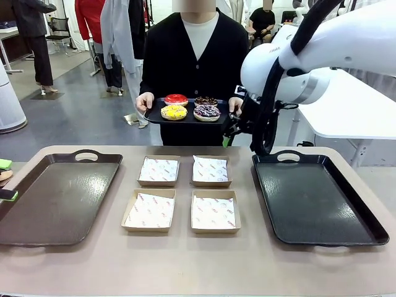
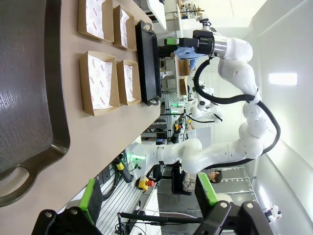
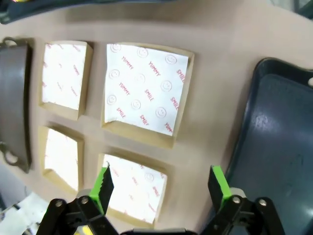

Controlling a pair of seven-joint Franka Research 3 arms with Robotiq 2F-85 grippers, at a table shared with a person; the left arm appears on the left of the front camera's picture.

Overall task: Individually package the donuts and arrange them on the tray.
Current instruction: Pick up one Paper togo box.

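Here the right fingers (image 3: 218, 183) hang wide apart and empty, facing the paper-lined boxes (image 3: 144, 90); the left fingers (image 2: 90, 193) gape too, holding nothing. All four donuts (image 1: 190, 107) sit on the person's small tray (image 1: 154, 117), beyond the counter (image 1: 185, 260). Nothing packaged yet, by my reckoning.

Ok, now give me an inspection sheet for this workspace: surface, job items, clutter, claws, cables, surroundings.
Surface: beige table with a left tray, a right tray and four paper-lined boxes in a two-by-two block between them.
Job's things: red donut, yellow donut, chocolate donut and drizzled donut sit on a small black tray held by the person at the far side.
Clutter: nothing seen.
Claws: left claw open, empty; right claw open, empty, above the table.
Cables: black cable along the right arm.
Surroundings: white side table at right; people farther back.
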